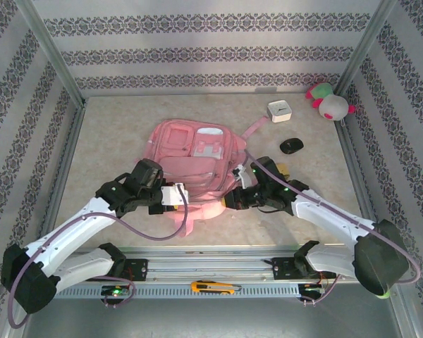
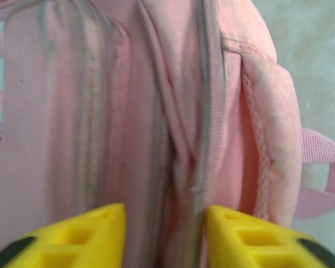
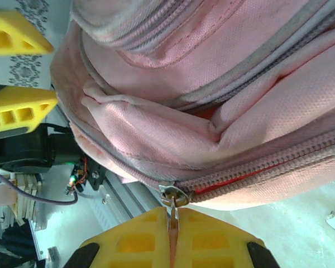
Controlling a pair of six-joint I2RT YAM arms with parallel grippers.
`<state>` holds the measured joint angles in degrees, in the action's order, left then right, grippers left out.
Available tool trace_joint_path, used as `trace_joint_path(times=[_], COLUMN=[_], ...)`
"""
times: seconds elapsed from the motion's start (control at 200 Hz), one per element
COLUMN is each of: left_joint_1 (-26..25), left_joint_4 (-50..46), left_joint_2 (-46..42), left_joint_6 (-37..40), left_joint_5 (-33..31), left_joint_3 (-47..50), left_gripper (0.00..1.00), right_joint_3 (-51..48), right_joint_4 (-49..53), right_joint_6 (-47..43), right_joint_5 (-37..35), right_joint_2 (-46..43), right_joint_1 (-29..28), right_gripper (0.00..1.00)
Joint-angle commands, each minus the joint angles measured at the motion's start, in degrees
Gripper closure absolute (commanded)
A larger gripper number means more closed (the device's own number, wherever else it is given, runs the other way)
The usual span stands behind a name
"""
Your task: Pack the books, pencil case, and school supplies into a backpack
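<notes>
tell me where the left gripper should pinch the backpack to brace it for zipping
Probably the raised fabric fold beside the grey zipper track of the backpack, approached straight on as the left gripper faces it. The fold stands proud, runs lengthwise between the open fingers, and looks thin enough to pinch.

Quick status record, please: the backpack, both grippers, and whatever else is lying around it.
backpack: pink, lying flat mid-table, front pockets up
right gripper: shut on the zipper pull at the bag's near right edge
left gripper: open, fingers either side of a zip seam, not clamped
zip opening: cannot tell how far open
beyond the bag, far right: white box, black mouse, plush toy
near rail: utility knife
</notes>
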<state>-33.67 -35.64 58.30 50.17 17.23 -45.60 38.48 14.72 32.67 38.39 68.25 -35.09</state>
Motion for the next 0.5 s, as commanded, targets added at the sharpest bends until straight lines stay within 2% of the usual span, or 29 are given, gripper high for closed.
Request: trace_joint_path(times=[0.0,0.11,0.2,0.41,0.46,0.495], left_joint_1=[-1.64,-9.85,-13.71,-15.90,-15.90,-15.83], left_joint_4=[1.45,11.85,18.36,23.71,23.72,23.35], left_joint_2=[-0.84,-0.09,2.84,14.45,15.93,16.38], left_joint_6=[-6.01,-12.36,-15.29,-17.04,-16.44,-15.79], left_joint_5=[5.63,2.34,-1.66,-11.24,-12.35,-12.41], left_joint_3=[-0.63,-0.01,0.73,0.49,0.33,0.34], left_gripper=[0.48,0.41,0.35,0.33,0.36,0.42], right_joint_3=[0.93,1.59,2.10,2.21,2.06,1.96], right_joint_4=[-3.86,-4.96,-5.39,-5.89,-5.93,-5.90], right_joint_6=[1.47,1.92,2.19,2.62,2.61,2.69], right_joint_5=[-0.42,-0.25,0.01,0.63,0.63,0.71], right_joint_2=[1.56,2.32,2.24,1.42,0.94,0.67], right_joint_1=[-1.66,-2.50,-2.66,-2.88,-2.81,-2.59], right_gripper=[1.00,1.00,1.00,1.00,1.00,1.00])
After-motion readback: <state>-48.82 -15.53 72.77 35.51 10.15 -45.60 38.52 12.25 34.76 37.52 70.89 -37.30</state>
